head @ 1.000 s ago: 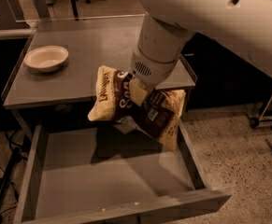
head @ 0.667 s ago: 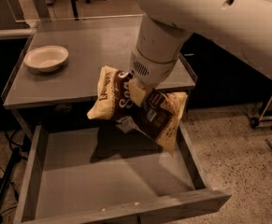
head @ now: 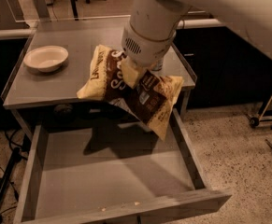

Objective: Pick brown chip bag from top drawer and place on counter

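Observation:
The brown chip bag [head: 140, 94] hangs in the air, folded around my gripper [head: 132, 73], which is shut on its dark middle. The bag's cream-yellow left end lies over the front edge of the grey counter [head: 46, 85]; its right end droops over the back of the open top drawer [head: 107, 171]. My white arm comes down from the upper right and hides part of the bag. The drawer is pulled out towards the camera and nothing lies in it.
A white bowl [head: 46, 58] sits on the counter's left part. Dark cabinets with a white rail [head: 219, 55] stand to the right. A wheeled stand [head: 271, 120] is on the speckled floor at far right. Chairs stand behind the counter.
The bag has risen with my gripper and moved back, from low over the drawer's rear to the height of the counter's front edge.

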You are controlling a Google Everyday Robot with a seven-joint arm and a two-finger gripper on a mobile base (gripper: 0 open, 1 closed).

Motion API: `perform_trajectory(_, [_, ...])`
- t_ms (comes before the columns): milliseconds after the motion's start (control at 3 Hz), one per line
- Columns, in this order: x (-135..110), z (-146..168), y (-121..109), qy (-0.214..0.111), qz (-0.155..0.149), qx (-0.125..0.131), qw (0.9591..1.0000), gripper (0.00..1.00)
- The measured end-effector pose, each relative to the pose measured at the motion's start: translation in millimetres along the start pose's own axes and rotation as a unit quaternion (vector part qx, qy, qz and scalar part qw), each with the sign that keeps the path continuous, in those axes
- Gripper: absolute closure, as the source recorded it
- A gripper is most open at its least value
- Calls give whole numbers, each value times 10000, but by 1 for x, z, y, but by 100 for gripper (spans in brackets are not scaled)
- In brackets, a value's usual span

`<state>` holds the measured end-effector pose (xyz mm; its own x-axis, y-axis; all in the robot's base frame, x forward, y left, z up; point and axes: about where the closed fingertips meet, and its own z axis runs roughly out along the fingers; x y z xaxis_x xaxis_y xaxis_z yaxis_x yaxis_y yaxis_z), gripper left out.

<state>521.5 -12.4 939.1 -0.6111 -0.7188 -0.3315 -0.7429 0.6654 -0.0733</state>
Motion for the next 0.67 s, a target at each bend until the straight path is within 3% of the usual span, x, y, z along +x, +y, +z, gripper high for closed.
perform_trajectory(333, [-11, -17, 1, -362, -130, -71, 9992, 100])
perform_trajectory(667, [-6, -10, -1, -247, -3, -91, 9997, 100])
